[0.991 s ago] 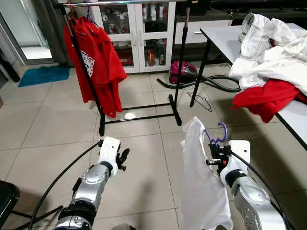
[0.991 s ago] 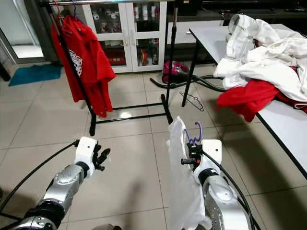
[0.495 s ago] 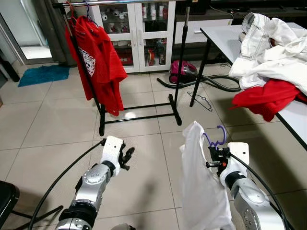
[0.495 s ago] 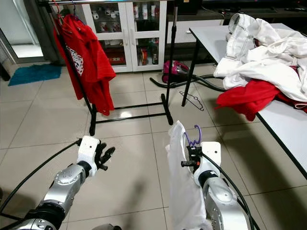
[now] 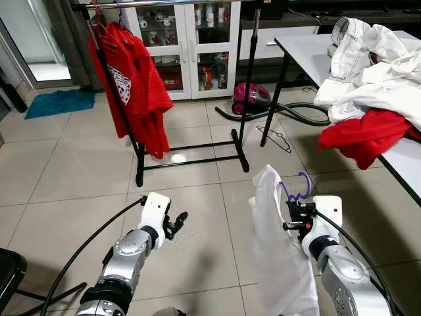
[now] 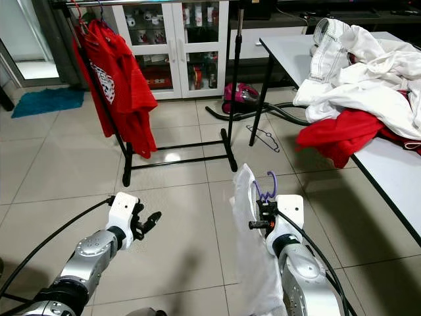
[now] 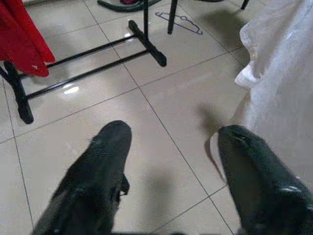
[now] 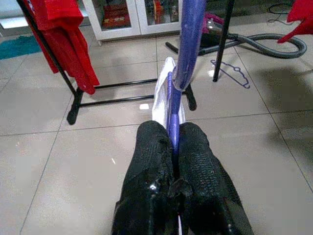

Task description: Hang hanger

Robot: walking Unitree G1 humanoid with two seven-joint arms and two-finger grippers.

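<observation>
Two black uprights and floor bars make up the clothes rack standing on the tiled floor, with a red shirt hanging at its left end. To the right, the table carries a heap of white clothes and a red garment. Behind the rack is a glass-door cabinet, and a magenta vacuum cleaner sits near the table leg. A white shirt hangs on the purple hanger, held low and short of the rack. The right claw is clamped tight on the hanger's neck, just under the hook. The left claw hovers above the tiles, its fingers spread wide and holding nothing. A spare hanger lies on the floor near the table leg.
</observation>
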